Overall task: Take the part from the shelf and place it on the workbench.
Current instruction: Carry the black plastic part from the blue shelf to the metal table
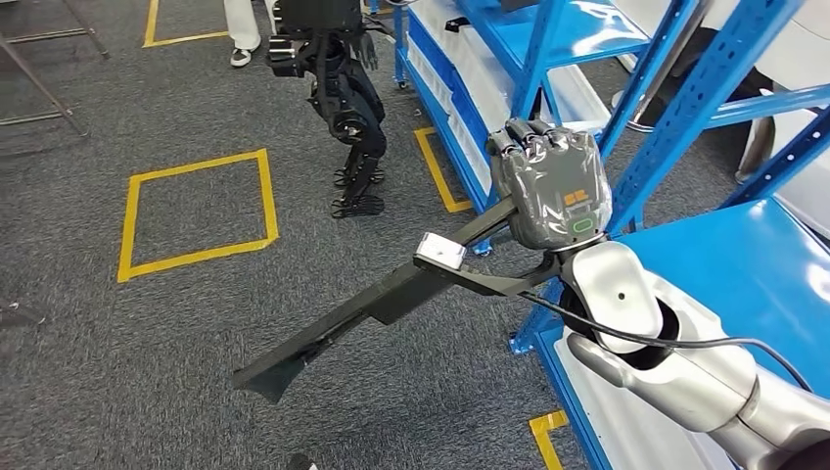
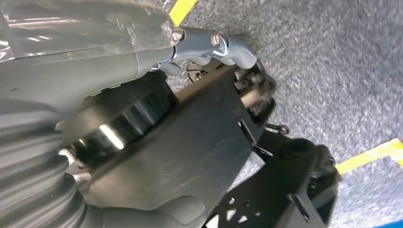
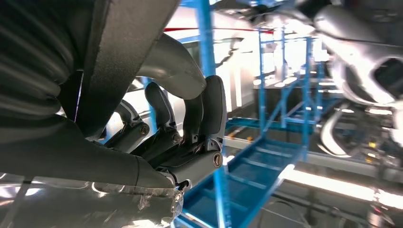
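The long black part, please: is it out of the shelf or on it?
Out. The right hand holds the long black part over the grey floor, beside the blue shelf.

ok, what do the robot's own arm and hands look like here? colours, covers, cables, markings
Head view: the right hand has a grey back under clear glossy film, with orange marks and a green-outlined oval, and dark fingers. The arm is glossy silver-white; a black cable runs along it. Wrist views: the left hand and the right both show a grey ribbed cover, film, a chromed finger piece and screws.
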Robot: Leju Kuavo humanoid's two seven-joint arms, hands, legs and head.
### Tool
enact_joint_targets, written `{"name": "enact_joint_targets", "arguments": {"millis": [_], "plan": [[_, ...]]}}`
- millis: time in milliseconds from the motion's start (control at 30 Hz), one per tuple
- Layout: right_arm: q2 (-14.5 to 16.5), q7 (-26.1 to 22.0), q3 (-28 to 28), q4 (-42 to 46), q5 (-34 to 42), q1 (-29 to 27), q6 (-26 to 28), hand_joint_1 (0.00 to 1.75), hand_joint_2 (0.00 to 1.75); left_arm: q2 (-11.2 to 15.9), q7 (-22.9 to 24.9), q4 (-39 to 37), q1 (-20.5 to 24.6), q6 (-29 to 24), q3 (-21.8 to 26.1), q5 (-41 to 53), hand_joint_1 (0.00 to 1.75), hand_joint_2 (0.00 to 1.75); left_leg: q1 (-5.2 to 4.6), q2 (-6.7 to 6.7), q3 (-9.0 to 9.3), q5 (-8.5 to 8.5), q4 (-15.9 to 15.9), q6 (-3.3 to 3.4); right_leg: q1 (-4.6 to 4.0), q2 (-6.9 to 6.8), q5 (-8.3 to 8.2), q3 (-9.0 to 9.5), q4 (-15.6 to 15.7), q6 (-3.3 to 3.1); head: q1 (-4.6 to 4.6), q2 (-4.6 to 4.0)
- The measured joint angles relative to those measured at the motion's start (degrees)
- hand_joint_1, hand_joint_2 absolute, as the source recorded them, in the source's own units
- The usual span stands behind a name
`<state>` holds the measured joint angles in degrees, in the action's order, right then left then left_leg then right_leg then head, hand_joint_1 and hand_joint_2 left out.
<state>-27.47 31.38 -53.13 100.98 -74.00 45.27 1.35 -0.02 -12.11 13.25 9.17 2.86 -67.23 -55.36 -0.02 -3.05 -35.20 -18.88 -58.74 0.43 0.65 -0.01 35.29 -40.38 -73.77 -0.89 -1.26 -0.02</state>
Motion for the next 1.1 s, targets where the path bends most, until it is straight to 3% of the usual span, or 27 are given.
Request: {"name": "enact_joint_targets", "arguments": {"millis": [33, 100, 167, 233, 300, 367, 400, 467, 500, 533, 600, 633, 667, 733, 767, 833, 900, 967, 1000, 1033, 1100], "plan": [[0.04, -0.09, -0.05, 0.0, 0.1, 0.02, 0.38, 1.75, 1.75, -0.01, 0.0, 0.0, 0.0, 0.0, 0.0, -0.01, 0.0, 1.75, 0.02, -0.87, 0.08, -0.05, -0.1, -0.05, 0.08, 0.36, -2.24, 1.23, 3.11, -0.1, -0.16, 0.0], [0.28, -0.28, -0.16, -0.02, 0.2, 0.17, 1.17, 1.75, 1.75, -0.09, 0.0, 0.0, 0.08, -0.01, 0.0, -0.02, 0.0, 1.75, 0.09, -2.46, -0.03, -0.17, -0.43, -0.34, 0.33, 2.65, -5.85, 4.3, 10.52, -0.3, -0.43, 0.0], [0.78, -0.54, -0.27, -0.09, 0.33, 0.38, 1.85, 1.75, 1.75, -0.18, 0.0, 0.0, 0.12, -0.02, 0.0, -0.06, 0.0, 1.75, 0.32, -3.79, -0.54, -0.07, -0.62, -0.92, 0.27, 4.17, -6.73, 5.55, 13.76, -0.36, -0.48, 0.0], [1.53, -0.96, -0.4, -0.2, 0.46, 0.63, 2.3, 1.75, 1.75, -0.2, 0.0, 0.0, 0.05, -0.04, 0.0, -0.18, 0.0, 1.75, 0.57, -5.04, -0.92, 0.2, -0.47, -1.71, 0.14, 3.13, -6.85, 5.66, 14.2, -0.65, -0.48, 0.0], [2.49, -1.4, -0.61, -0.36, 0.6, 0.94, 2.67, 1.75, 1.75, -0.22, -0.01, 0.0, -0.02, -0.1, 0.0, -0.35, 0.0, 1.75, 0.4, -3.56, -1.46, -0.82, -1.84, -2.39, 0.24, 1.63, -7.18, 6.03, 14.93, -1.37, -0.17, 0.0], [3.48, -1.77, -0.8, -0.62, 0.85, 1.19, 2.95, 1.75, 1.75, -0.18, -0.01, -0.02, 0.05, -0.2, 0.02, -0.44, 0.0, 1.75, 0.22, -0.05, -3.7, -4.08, -7.35, -2.91, 0.09, 0.08, -7.3, 6.35, 15.4, -2.07, 0.57, 0.0], [3.91, -1.9, -0.91, -0.81, 0.97, 1.24, 3.06, 1.75, 1.75, -0.14, 0.0, -0.03, 0.12, -0.24, 0.03, -0.45, 0.0, 1.75, 0.25, 1.09, -5.35, -5.91, -11.09, -3.13, -0.06, -0.7, -7.25, 6.41, 15.43, -2.32, 0.95, 0.0], [4.66, -2.06, -1.19, -1.32, 1.15, 1.26, 3.14, 1.75, 1.75, -0.08, 0.0, -0.08, 0.22, -0.28, 0.08, -0.46, 0.0, 1.75, 0.36, 1.79, -7.44, -7.51, -15.94, -3.41, -0.26, -2.31, -7.1, 6.43, 15.4, -2.47, 1.24, 0.0], [5.0, -2.14, -1.32, -1.56, 1.19, 1.25, 3.17, 1.75, 1.75, -0.06, 0.0, -0.1, 0.2, -0.28, 0.09, -0.46, 0.0, 1.75, 0.42, 1.9, -7.13, -6.87, -15.6, -3.49, -0.3, -3.07, -7.03, 6.45, 15.37, -2.5, 1.38, 0.0], [5.31, -2.19, -1.41, -1.75, 1.22, 1.25, 3.22, 1.75, 1.75, -0.03, 0.0, -0.13, 0.14, -0.28, 0.09, -0.46, 0.0, 1.75, 0.48, 2.19, -5.77, -5.37, -13.19, -3.55, -0.33, -3.76, -6.91, 6.49, 15.33, -2.47, 1.5, 0.0], [5.85, -2.24, -1.53, -2.15, 1.24, 1.32, 3.36, 1.75, 1.75, 0.01, 0.0, -0.15, 0.05, -0.23, 0.09, -0.46, 0.0, 1.75, 0.4, 4.38, -1.82, -2.04, -5.71, -3.54, -0.57, -4.92, -6.57, 6.57, 15.06, -2.21, 1.86, 0.0], [6.07, -2.25, -1.58, -2.41, 1.26, 1.38, 3.44, 1.75, 1.75, -0.02, 0.0, -0.15, 0.08, -0.16, 0.09, -0.46, 0.0, 1.75, 0.24, 5.5, -0.41, -1.17, -2.76, -3.29, -0.76, -5.44, -6.39, 6.56, 14.87, -2.02, 2.04, 0.0], [6.28, -2.28, -1.63, -2.67, 1.28, 1.43, 3.52, 1.75, 1.75, -0.06, -0.01, -0.15, 0.12, -0.06, 0.09, -0.46, 0.0, 1.75, 0.05, 6.29, 0.25, -0.88, -1.09, -3.0, -0.95, -5.96, -6.26, 6.56, 14.73, -1.82, 2.09, 0.0], [6.66, -2.44, -1.72, -3.08, 1.31, 1.43, 3.61, 1.75, 1.75, -0.15, -0.04, -0.15, 0.06, 0.11, 0.09, -0.45, 0.0, 1.75, -0.14, 5.65, 0.22, -1.01, -0.3, -2.25, -1.09, -7.11, -6.04, 6.63, 14.59, -1.44, 1.87, 0.0], [6.83, -2.55, -1.75, -3.2, 1.31, 1.41, 3.62, 1.75, 1.75, -0.21, -0.13, -0.14, -0.04, 0.16, 0.09, -0.45, 0.0, 1.75, -0.04, 5.03, 0.24, -0.87, -0.13, -1.94, -0.95, -6.88, -5.7, 6.68, 14.38, -1.16, 1.65, 0.0], [7.05, -2.78, -1.78, -3.39, 1.33, 1.37, 3.72, 1.75, 1.75, -0.27, -0.29, -0.13, -0.05, 0.21, 0.09, -0.44, 0.0, 1.75, 0.24, 3.82, 0.46, -0.54, 0.32, -1.24, -0.57, -4.24, -3.76, 5.61, 11.64, -0.72, 1.31, 0.0], [7.1, -2.95, -1.83, -3.62, 1.37, 1.2, 3.83, 1.75, 1.75, -0.3, -0.35, -0.13, 0.12, 0.24, 0.09, -0.44, 0.0, 1.75, 0.33, 2.61, 0.54, -0.44, 0.42, -0.83, -0.26, -1.16, -0.46, 2.3, 4.8, -0.59, 0.83, 0.0], [7.15, -3.02, -1.97, -3.93, 1.41, 0.82, 3.85, 1.75, 1.75, -0.32, -0.32, -0.13, 0.17, 0.28, 0.09, -0.45, 0.0, 1.75, 0.34, 1.12, 0.58, -0.46, 0.33, -0.75, -0.18, -0.32, 1.07, -1.0, -1.25, -0.53, 0.38, 0.0], [7.19, -3.05, -2.03, -4.1, 1.43, 0.66, 3.85, 1.75, 1.75, -0.33, -0.24, -0.13, 0.16, 0.3, 0.09, -0.47, 0.0, 1.75, 0.36, 0.28, 0.61, -0.48, 0.24, -0.76, -0.14, -0.17, 0.27, -1.43, -1.54, -0.52, 0.2, 0.0], [7.22, -3.08, -2.07, -4.23, 1.44, 0.58, 3.85, 1.75, 1.75, -0.33, -0.15, -0.13, 0.15, 0.31, 0.09, -0.5, 0.0, 1.75, 0.4, -0.55, 0.66, -0.54, 0.11, -0.83, -0.06, 0.02, -1.49, -0.79, 0.4, -0.55, 0.01, 0.0], [7.28, -3.1, -2.09, -4.44, 1.46, 0.59, 3.85, 1.75, 1.75, -0.33, 0.0, -0.13, 0.16, 0.3, 0.09, -0.52, 0.0, 1.75, 0.5, -2.06, 0.56, -0.83, -0.34, -1.21, 0.29, 2.02, -5.5, 2.23, 7.63, -0.57, -0.33, 0.0]]}}
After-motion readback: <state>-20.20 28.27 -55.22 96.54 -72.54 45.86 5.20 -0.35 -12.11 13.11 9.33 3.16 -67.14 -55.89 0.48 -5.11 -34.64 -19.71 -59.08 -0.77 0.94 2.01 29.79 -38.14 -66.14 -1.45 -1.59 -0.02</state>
